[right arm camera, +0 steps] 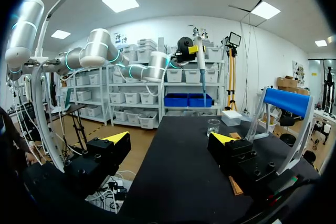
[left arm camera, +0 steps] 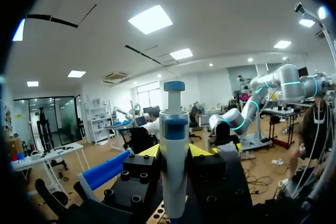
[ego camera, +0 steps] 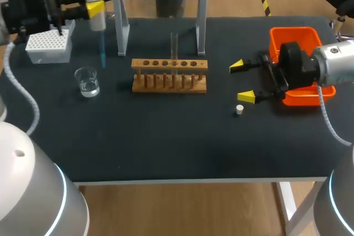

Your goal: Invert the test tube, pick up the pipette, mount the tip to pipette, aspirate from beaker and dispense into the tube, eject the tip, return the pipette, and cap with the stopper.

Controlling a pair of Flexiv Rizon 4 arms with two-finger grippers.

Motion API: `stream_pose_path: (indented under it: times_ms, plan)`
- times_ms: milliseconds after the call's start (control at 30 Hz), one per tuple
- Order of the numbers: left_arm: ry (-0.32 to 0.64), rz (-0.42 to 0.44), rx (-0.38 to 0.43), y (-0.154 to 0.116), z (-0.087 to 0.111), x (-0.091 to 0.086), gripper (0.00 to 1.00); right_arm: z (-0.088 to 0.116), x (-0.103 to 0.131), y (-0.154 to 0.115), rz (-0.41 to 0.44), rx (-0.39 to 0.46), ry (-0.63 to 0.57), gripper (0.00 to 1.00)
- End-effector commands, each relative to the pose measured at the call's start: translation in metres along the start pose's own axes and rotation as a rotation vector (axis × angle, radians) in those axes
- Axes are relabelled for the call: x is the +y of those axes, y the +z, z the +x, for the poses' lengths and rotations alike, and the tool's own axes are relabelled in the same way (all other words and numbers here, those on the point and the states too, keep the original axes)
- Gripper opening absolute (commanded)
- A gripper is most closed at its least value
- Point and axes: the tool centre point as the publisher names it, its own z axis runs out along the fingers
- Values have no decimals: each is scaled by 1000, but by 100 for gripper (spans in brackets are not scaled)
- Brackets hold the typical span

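- While your left arm sits at the far left corner of the worktop point(ego camera: 166, 142), the left end effector point(ego camera: 95, 8) pinches the pipette point(ego camera: 98, 19) from both sides. The blue tip point(ego camera: 103, 51) points down, near the beaker point(ego camera: 87, 81) but apart from it, with the tip box point(ego camera: 50, 45) just beside.
- The left wrist view gives you the grip itself: yellow fingertips point(left arm camera: 151, 151) pressed on either side of the pipette's barrel point(left arm camera: 174, 145). The tip and the beaker do not show there.
- The right end effector point(ego camera: 243, 81) hangs with its fingers spread wide, in front of the orange bin point(ego camera: 296, 34).
- Only the head view shows you the stopper point(ego camera: 239, 109), lying on the worktop just beside the nearer right finger.
- Only the head view shows the test tube point(ego camera: 174, 48) as well, upright in the wooden rack point(ego camera: 169, 75).
- The right wrist view adds a side look. The beaker point(right arm camera: 213, 126) stands well ahead of that end effector point(right arm camera: 169, 139), with the pipette point(right arm camera: 201, 56) held above it and the blue-topped stand point(right arm camera: 286, 102) off to one side.
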Motion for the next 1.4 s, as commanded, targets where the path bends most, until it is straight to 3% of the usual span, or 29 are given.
stream_pose_path:
  times_ms: [33, 467, 733, 1400]
  plan:
    - [-9, 1, 14, -17, -11, 8, 0, 1, 0, -1, 1, 1, 0, 100]
    - [-18, 2, 3, -36, -46, 27, 0, 1, 0, -1, 1, 1, 0, 100]
    - [-18, 9, 9, -32, -64, 39, 0, 1, 0, -1, 1, 1, 0, 100]
    - [-18, 20, -13, -42, -75, 47, 0, 1, 0, -1, 1, 1, 0, 100]
